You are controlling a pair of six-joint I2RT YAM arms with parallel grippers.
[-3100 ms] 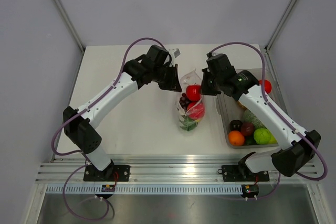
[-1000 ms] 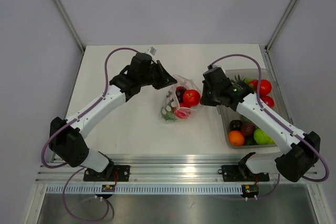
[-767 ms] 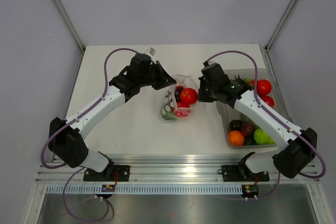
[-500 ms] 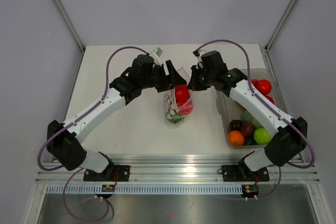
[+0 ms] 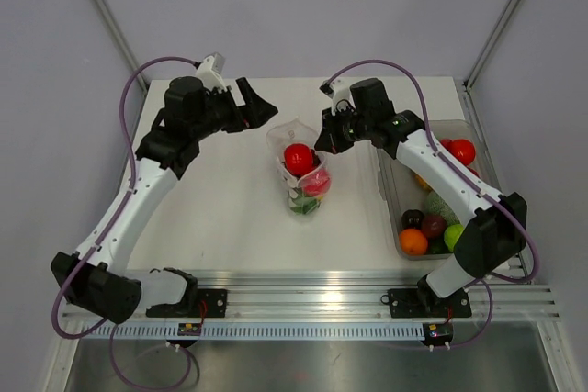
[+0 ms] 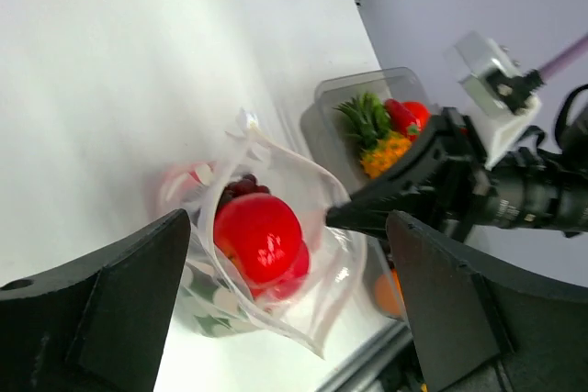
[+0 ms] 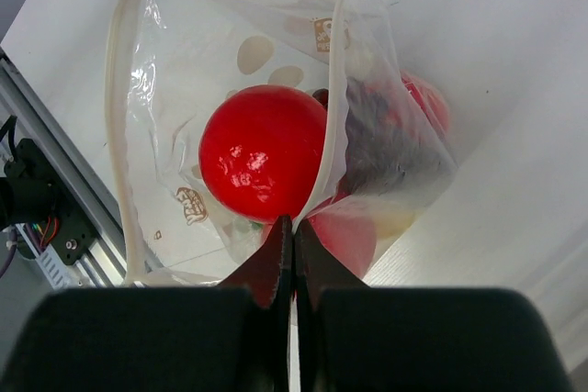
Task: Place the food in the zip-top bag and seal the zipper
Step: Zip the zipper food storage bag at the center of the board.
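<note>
White surface point(image 5: 211, 199), grey walls: zip-top bag held open and loaded, not yet sealed.

Your right pincer point(image 7: 287, 227) is clamped on one side of the rim of the zip-top bag point(image 5: 299, 172), which sits mid-surface. By judgement, this pinch is what props the floppy clear film up and keeps the mouth gaping for loading. Your left pincer point(image 5: 260, 112) hangs spread wide and empty, raised to the left of the bag and apart from it. Inside the bag, a glossy red ball point(image 7: 262, 153) sits on top, with a dark purple grape bunch point(image 7: 372, 130) beside it and green pieces point(image 5: 303, 206) at the bottom. The zipper point(image 7: 119, 135) shows as a thin pale strip round the mouth, its two sides unjoined. More smooth, rounded food lies in the rigid clear tray point(image 5: 390, 218) at the right.
</note>
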